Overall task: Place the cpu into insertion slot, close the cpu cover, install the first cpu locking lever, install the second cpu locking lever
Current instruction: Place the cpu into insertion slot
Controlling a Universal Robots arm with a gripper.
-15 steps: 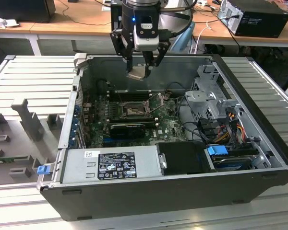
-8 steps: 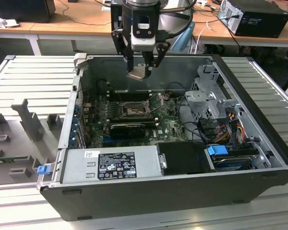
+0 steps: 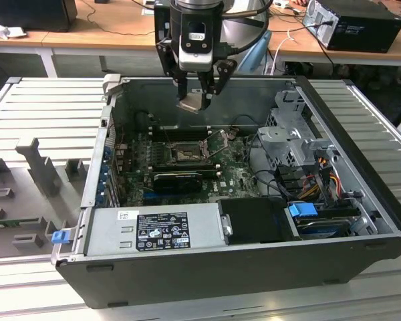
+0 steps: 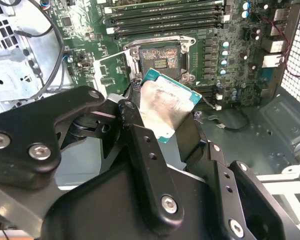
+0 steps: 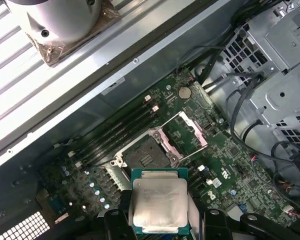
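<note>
My gripper (image 3: 198, 93) hangs over the open computer case, shut on the cpu (image 3: 195, 103), a small square chip with a silvery top and green edge. In both wrist views the cpu (image 4: 167, 107) (image 5: 159, 202) sits between the black fingers (image 4: 140, 145), held above the green motherboard. The insertion slot (image 5: 142, 155) (image 4: 159, 57) (image 3: 186, 155) lies bare below the chip, a dark square socket with a metal rim. Its cpu cover (image 5: 186, 131) (image 3: 217, 142) is swung open and stands up beside the socket.
Long black memory slots (image 5: 115, 132) run beside the socket, and a black expansion card (image 3: 177, 179) lies on its other side. A metal drive cage (image 3: 294, 140) with cables sits at the exterior view's right. The power supply (image 3: 154, 231) fills the near side. Case walls (image 3: 113, 120) surround the board.
</note>
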